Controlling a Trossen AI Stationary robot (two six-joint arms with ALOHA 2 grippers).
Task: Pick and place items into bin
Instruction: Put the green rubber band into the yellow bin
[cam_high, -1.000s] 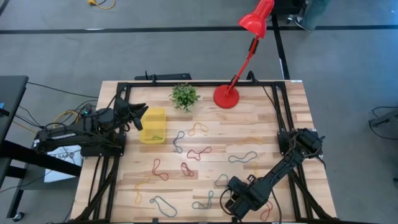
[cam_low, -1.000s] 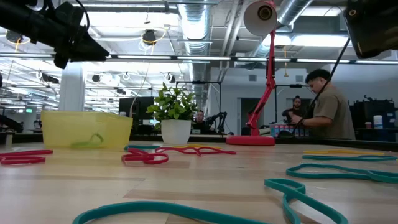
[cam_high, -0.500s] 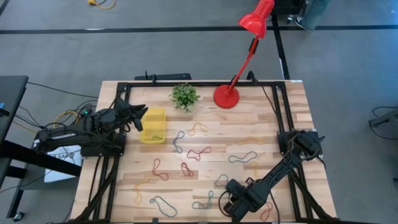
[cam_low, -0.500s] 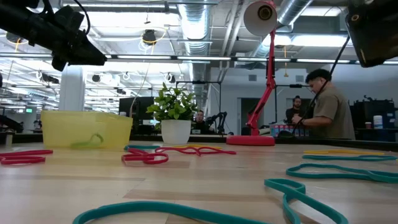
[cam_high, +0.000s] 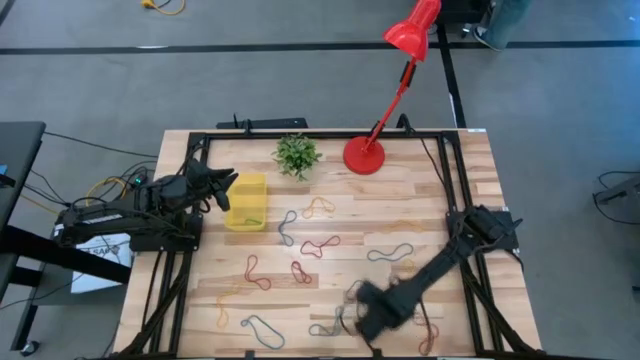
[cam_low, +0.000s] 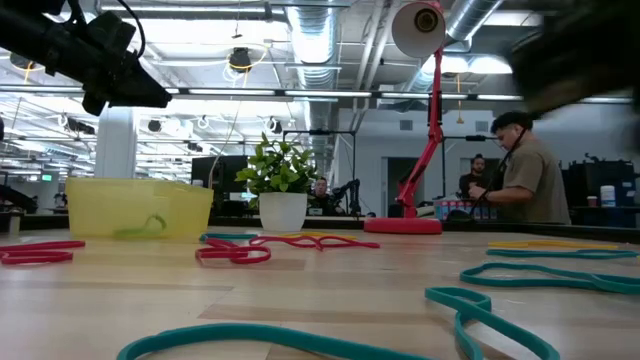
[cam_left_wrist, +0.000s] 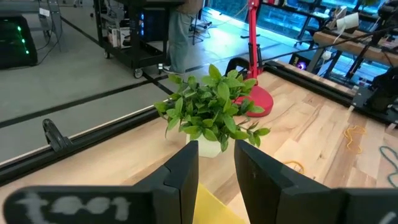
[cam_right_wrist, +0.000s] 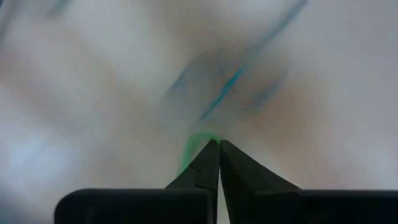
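Many thin coloured loops lie flat on the wooden table: red ones (cam_high: 258, 272), blue ones (cam_high: 390, 252) and yellow ones (cam_high: 318, 207). The yellow bin (cam_high: 246, 200) stands at the left side with a green loop (cam_low: 140, 228) lying inside it. My left gripper (cam_high: 225, 185) hangs open just left of the bin, above its rim. My right gripper (cam_high: 365, 308) is a blur near the table's near edge. In its wrist view the fingers (cam_right_wrist: 218, 144) are shut, with a bit of green loop (cam_right_wrist: 193, 148) at their tips. My right gripper has a green loop pinched between its two fingertips (cam_right_wrist: 210, 152). A short curved piece of the loop (cam_right_wrist: 189, 152) shows beside the tips. The picture is blurred, so which part of the loop it is and how the rest hangs do not show.
A small potted plant (cam_high: 297, 154) and a red lamp's base (cam_high: 364, 155) stand at the far edge, right of the bin. Black frame rails (cam_high: 320, 134) run round the table. People show in the room beyond the table (cam_low: 525, 170).
My right gripper has swung a little toward the far edge, moving fast enough to blur. My left arm has kept nearly still beside the bin.
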